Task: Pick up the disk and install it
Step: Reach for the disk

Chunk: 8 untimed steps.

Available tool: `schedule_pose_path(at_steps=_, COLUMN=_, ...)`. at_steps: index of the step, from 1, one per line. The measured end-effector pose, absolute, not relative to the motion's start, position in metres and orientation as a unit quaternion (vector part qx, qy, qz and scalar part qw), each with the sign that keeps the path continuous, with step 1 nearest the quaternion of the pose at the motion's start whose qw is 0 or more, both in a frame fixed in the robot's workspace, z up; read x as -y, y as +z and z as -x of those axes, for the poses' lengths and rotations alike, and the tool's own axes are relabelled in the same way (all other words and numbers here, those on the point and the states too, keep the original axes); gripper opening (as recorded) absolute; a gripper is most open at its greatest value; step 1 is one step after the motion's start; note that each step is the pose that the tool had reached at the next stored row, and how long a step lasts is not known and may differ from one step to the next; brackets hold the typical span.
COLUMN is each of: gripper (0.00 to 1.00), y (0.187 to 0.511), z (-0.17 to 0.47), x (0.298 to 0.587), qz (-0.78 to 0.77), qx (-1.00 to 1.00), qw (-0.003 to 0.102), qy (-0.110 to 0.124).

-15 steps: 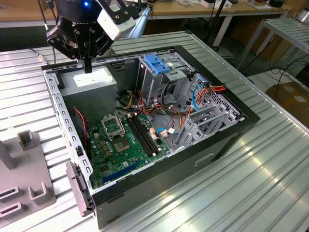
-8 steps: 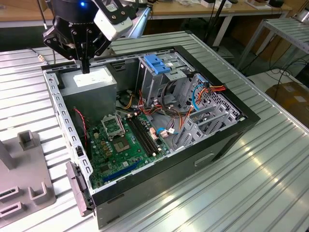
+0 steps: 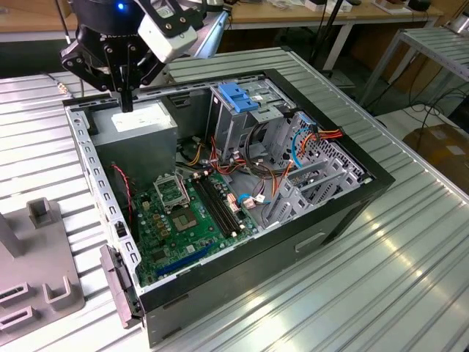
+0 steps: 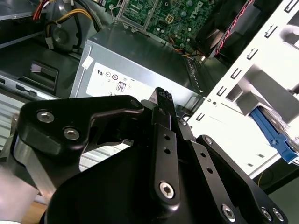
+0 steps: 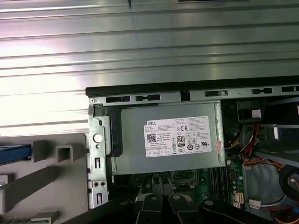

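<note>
1. Black gripper (image 3: 127, 101) is hovering over the power supply (image 3: 143, 121) in the open computer case (image 3: 293, 249) in the exterior view, its fingers pressed together and carrying nothing
2. The second wrist view is showing the clenched gripper (image 4: 161, 95) and, beyond the case wall, what I take for the disk (image 4: 273, 135), judging by its blue rail
3. The first wrist view is showing the disk (image 5: 14, 154) as a blue strip at the grey fixture (image 5: 56, 182), well apart from the gripper (image 5: 167, 200); pickup is hardly beginning, and a grasp is calling for parted fingers squared to the rails
</note>
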<state>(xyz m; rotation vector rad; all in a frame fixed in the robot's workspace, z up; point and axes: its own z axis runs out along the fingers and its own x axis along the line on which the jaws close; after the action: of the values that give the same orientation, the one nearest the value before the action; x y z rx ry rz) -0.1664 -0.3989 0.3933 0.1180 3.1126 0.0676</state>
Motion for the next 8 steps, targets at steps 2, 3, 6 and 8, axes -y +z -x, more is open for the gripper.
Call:
schedule_pose_path(at_steps=2, gripper=0.1, y=0.3933, z=0.1683, x=0.399, qz=-0.038, qx=-0.999, qw=0.013, qy=0.022)
schedule_pose_path(at_steps=3, gripper=0.1, y=0.3933, z=0.1697, x=0.3989, qz=-0.038, qx=-0.999, qw=0.013, qy=0.022)
schedule_pose_path(at_steps=6, gripper=0.1, y=0.3933, z=0.1726, x=0.3989, qz=-0.038, qx=-0.999, qw=0.013, qy=0.022)
schedule_pose_path(at_steps=8, gripper=0.1, y=0.3933, z=0.1739, x=0.3989, qz=-0.038, qx=-0.999, qw=0.013, qy=0.022)
